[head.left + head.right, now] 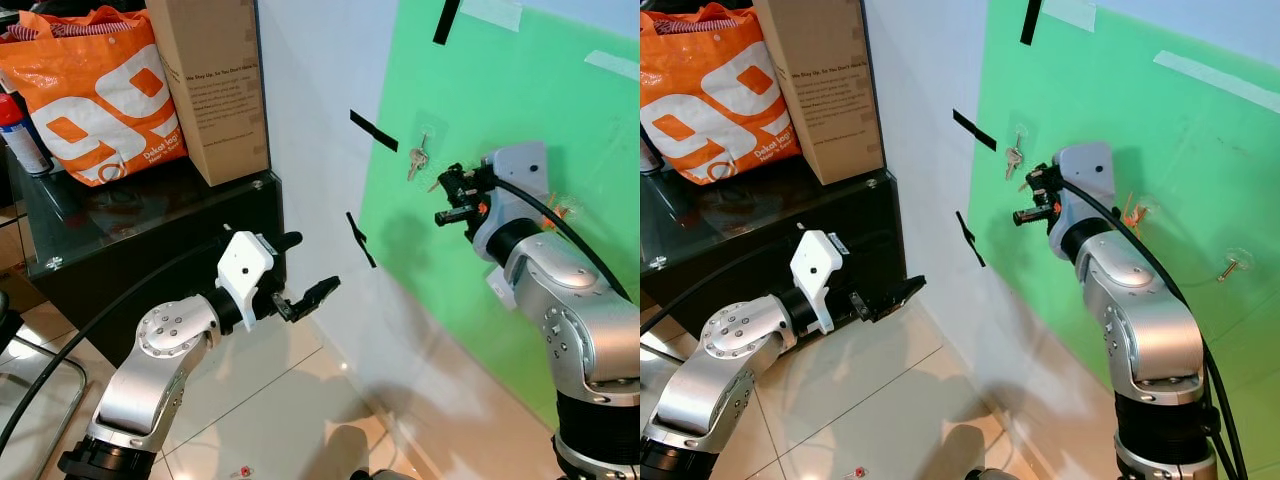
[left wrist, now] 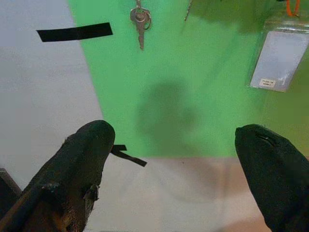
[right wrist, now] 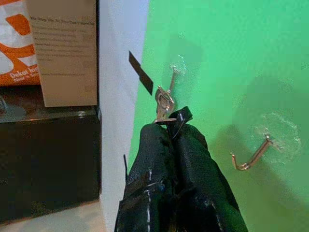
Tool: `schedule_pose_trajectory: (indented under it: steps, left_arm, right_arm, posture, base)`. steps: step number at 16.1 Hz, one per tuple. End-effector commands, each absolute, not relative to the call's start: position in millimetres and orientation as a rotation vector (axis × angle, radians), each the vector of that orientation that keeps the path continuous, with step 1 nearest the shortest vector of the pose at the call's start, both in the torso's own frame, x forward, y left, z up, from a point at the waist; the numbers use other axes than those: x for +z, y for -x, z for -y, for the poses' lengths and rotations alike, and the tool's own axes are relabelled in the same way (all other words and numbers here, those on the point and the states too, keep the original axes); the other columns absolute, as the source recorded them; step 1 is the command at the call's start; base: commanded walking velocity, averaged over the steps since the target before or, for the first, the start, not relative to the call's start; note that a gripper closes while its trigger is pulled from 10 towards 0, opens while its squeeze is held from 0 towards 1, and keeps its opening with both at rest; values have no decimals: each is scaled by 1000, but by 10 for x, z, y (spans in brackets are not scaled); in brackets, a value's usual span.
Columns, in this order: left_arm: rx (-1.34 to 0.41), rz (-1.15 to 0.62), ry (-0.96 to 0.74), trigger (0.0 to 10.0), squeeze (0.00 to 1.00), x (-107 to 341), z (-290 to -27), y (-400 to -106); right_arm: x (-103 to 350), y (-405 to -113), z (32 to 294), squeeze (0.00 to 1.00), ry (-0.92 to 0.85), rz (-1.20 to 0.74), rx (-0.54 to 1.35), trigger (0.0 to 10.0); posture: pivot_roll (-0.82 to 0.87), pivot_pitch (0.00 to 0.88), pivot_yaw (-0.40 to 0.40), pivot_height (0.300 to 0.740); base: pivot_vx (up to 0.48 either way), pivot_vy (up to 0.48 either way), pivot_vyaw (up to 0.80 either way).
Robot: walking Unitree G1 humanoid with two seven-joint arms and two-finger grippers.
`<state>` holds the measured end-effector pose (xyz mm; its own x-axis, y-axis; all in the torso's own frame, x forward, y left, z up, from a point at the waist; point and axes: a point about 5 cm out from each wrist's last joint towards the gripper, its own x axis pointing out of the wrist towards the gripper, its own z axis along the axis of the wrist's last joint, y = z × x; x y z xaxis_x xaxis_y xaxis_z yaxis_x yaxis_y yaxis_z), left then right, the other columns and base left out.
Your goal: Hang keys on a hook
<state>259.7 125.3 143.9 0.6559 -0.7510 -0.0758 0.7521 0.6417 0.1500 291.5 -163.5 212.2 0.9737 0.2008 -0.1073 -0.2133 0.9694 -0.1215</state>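
A small bunch of silver keys (image 1: 418, 157) hangs from a clear stick-on hook (image 3: 175, 71) on the green wall panel (image 1: 520, 110). My right gripper (image 1: 445, 197) is raised to the panel, just right of the keys and slightly below them. Its fingers are shut. In the right wrist view the keys (image 3: 164, 102) hang just beyond the fingertips (image 3: 169, 129); I cannot tell whether they touch. My left gripper (image 1: 310, 268) is open and holds nothing, low in front of the white wall. It points toward the panel, and the keys (image 2: 140, 20) are far ahead of it.
An empty hook (image 3: 251, 157) sits right of the keys, then one with an orange loop (image 1: 1135, 212) and a card sleeve (image 2: 279, 58). A black glass cabinet (image 1: 150, 235) on the left carries an orange bag (image 1: 95, 95) and a cardboard box (image 1: 215, 80). Tiled floor (image 1: 270, 400) lies below.
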Motion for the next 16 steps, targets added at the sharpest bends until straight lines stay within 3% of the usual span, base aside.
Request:
schedule_pose_trajectory:
  steps: [1, 12, 16]
  left_arm:
    - [-873, 5, -187, 10000, 0, 1472, -1237, -2613]
    - [-884, -3, -187, 10000, 0, 1450, -1252, -2593]
    - [-887, 0, -188, 10000, 0, 1456, -1231, -2607]
  right_arm:
    - [2120, -2938, 1640, 0, 138, -113, 201, 10000]
    - [1975, -2890, 1668, 0, 168, -191, 205, 10000]
    - [2074, -2875, 1662, 0, 244, -115, 207, 10000]
  posture:
    - [-66, 0, -7, 740]
    - [-69, 0, -1, 740]
    - [-72, 0, 3, 740]
  base:
    - [0, 0, 0]
    - [0, 0, 0]
    - [0, 0, 0]
